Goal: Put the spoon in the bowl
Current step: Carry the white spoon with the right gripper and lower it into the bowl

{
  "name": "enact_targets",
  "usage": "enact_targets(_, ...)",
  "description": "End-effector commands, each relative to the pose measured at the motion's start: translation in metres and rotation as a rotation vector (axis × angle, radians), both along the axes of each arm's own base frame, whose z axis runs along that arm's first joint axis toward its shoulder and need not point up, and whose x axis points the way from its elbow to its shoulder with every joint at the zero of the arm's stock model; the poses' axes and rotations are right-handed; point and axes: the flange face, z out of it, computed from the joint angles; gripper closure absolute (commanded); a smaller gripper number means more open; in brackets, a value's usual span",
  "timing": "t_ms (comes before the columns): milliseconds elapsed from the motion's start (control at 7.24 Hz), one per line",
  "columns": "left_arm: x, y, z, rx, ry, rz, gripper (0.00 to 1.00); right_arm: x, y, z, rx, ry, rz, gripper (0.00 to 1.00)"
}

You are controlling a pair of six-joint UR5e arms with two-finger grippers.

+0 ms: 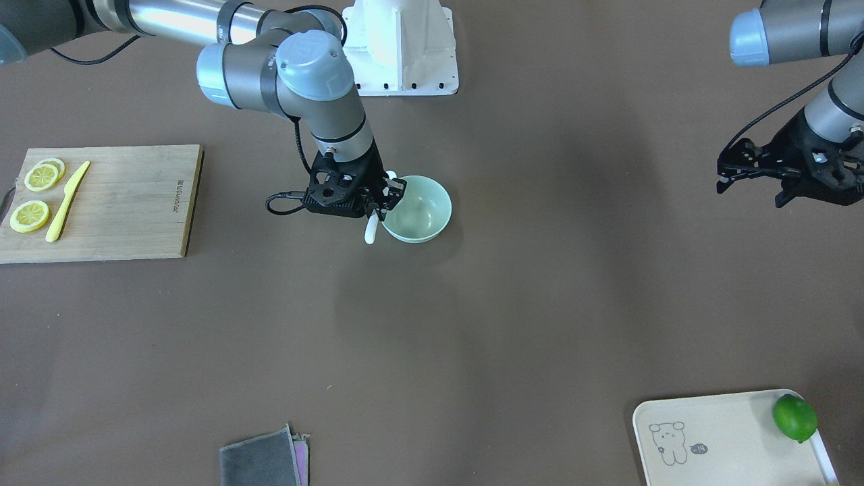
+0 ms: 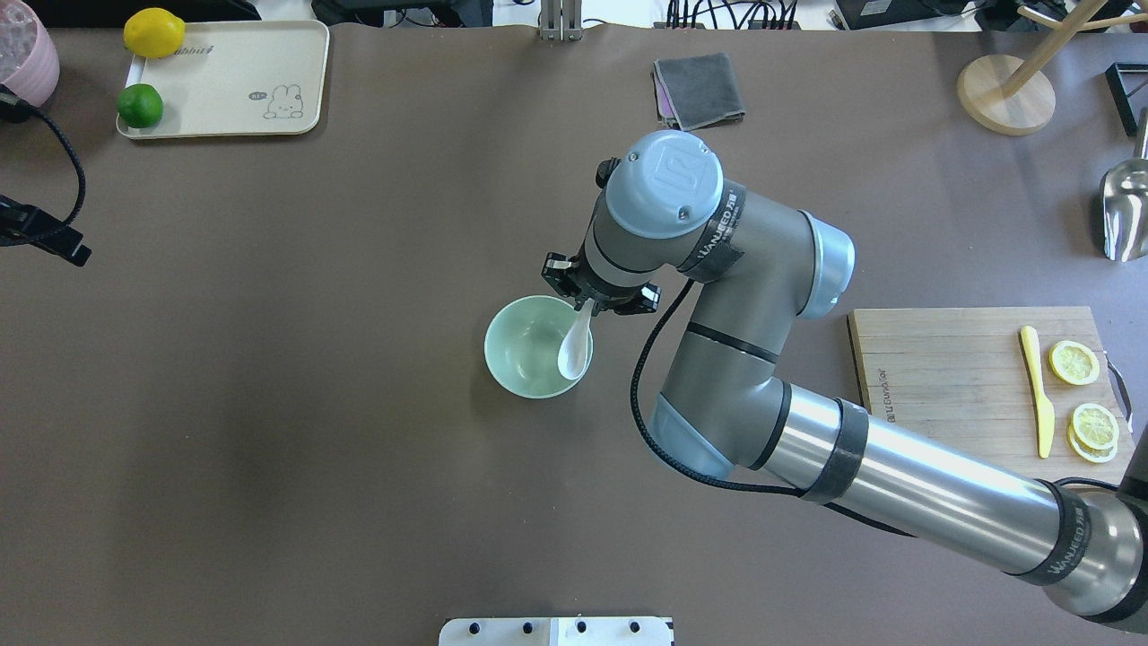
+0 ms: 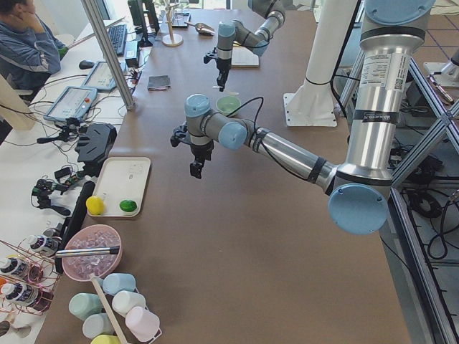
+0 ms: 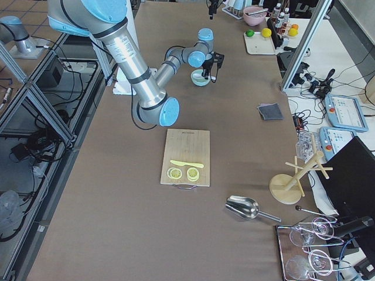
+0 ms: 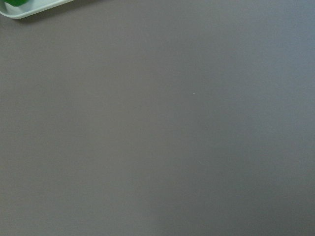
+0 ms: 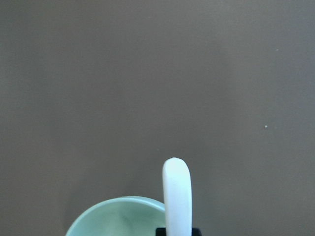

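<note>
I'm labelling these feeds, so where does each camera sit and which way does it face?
Overhead: behind robot, looking down; right arm, right gripper holding spoon at bowl.
Front-facing: opposite, facing robot; both arms, same spoon and bowl.
Exterior left: table's left end; left arm nearest.
Exterior right: right end; right arm nearest.
Left wrist: down at table, tray corner.
Right wrist: down at spoon, bowl rim.

Spoon [image 6: 177, 196] pokes up from btm edge, just right of centre, white rounded end on top. Black fingers [image 6: 196, 231] just show at its base. Pale green bowl [image 6: 118, 216] sits btm left; spoon overlaps its right rim. Rest is plain grey-brown surface [image 6: 147, 73].
</note>
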Motion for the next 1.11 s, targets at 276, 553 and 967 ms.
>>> enact_targets(276,-0.001,-0.002,0.007,-0.006,-0.005,0.006,0.02,-0.031,0.002,-0.010,0.029,0.043,0.090,1.00)
enact_targets(553,0.000,-0.003,0.010,-0.011,-0.007,0.006,0.02,-0.033,0.005,-0.011,0.026,0.039,0.101,0.01)
enact_targets(967,-0.005,-0.006,0.010,-0.013,-0.006,-0.004,0.02,0.017,-0.010,-0.020,0.023,0.023,0.060,0.00)
